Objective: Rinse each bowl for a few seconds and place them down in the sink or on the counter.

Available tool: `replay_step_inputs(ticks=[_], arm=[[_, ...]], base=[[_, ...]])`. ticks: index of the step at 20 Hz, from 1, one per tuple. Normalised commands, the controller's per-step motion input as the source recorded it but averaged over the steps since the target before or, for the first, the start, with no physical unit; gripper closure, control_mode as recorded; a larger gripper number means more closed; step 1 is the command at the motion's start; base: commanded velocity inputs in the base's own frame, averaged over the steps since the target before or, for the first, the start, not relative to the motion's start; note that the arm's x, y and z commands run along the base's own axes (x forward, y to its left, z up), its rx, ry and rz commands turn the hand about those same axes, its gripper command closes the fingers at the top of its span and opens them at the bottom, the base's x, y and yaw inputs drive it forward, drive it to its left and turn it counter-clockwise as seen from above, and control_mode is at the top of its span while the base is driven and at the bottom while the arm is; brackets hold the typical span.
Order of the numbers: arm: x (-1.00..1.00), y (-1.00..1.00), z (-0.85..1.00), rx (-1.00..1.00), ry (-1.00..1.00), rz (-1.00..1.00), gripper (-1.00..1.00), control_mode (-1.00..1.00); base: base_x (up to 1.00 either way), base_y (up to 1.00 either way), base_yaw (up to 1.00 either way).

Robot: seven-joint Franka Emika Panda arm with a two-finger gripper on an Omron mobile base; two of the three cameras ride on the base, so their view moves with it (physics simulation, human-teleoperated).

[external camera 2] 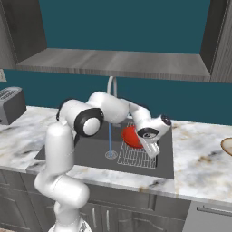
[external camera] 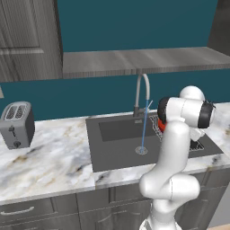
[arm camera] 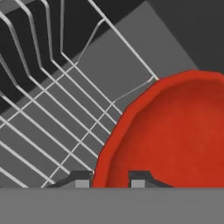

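Gripping red bowl (arm camera: 175,135) rim, end effector (arm camera: 111,179) over wire basket (arm camera: 48,113)

Just in front of the gripper (arm camera: 111,179), with its dark finger tips, sits the glossy red bowl (arm camera: 170,135). Beyond it a white wire mesh basket (arm camera: 48,109) lies over the dark grey sink (external camera: 114,150). Farther off, the counter (external camera: 49,157) is white-grey marble with tan veins, and the toaster (external camera: 17,125) is grey.
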Motion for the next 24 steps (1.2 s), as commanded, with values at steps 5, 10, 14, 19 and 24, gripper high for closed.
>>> replay_step_inputs(ticks=[5,10,14,19,24], arm=[[0.12,-0.06,-0.28,-0.04,-0.02,-0.04,1.0,-1.0],[0.07,0.0,-0.23,-0.01,0.0,-0.04,-1.0,-1.0],[0.0,-0.15,-0.01,0.0,-0.03,0.0,-1.0,-1.0],[-0.04,-0.19,0.0,0.0,-0.06,0.0,-1.0,-1.0],[-0.16,-0.07,0.18,0.0,-0.11,0.0,-1.0,-1.0]], base=[[0.0,0.0,0.0],[0.0,0.0,0.0],[0.0,0.0,0.0],[0.0,0.0,0.0],[0.0,0.0,0.0]])
